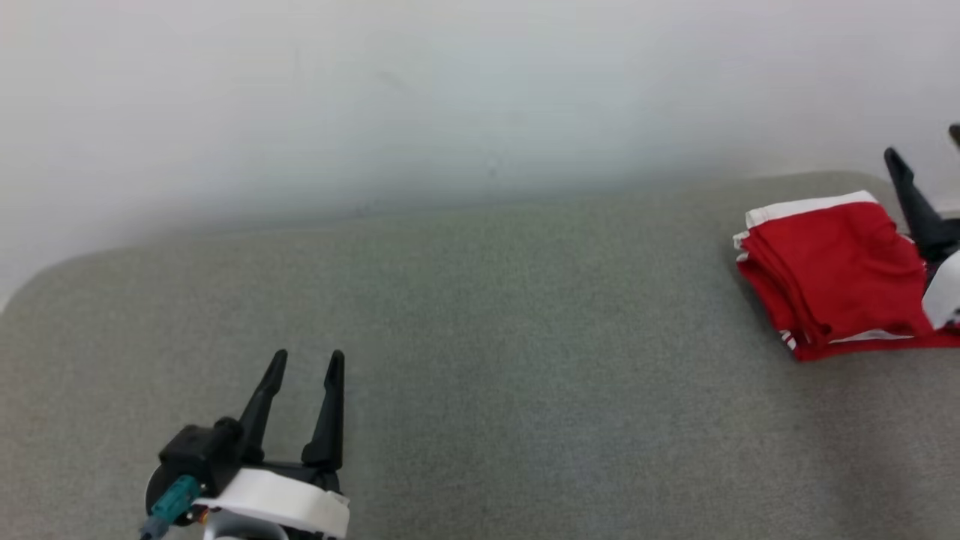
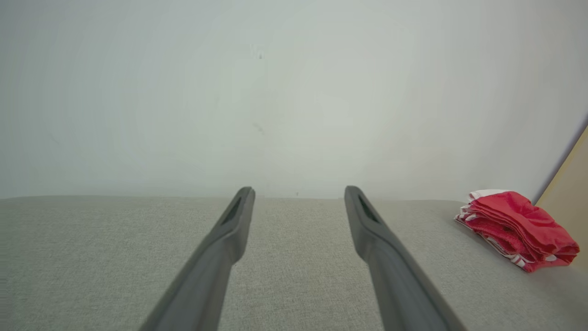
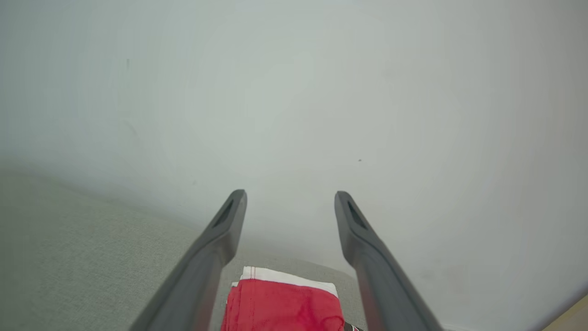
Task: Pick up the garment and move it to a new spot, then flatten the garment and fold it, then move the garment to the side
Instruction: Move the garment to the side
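folded red garment laid at far right of grey table. left end effector spread wide, nothing held, well apart. right end effector wide open, empty, beside garment. placement judged done; right arm best lifted straight up, so fold not snagged.

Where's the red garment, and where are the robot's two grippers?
red garment [image 1: 832, 277]: head view, middle of its folded top layer.
left gripper [image 1: 309, 354]: head view, midway between its fingertips.
right gripper [image 3: 290, 194]: right wrist view, midway between its fingertips.
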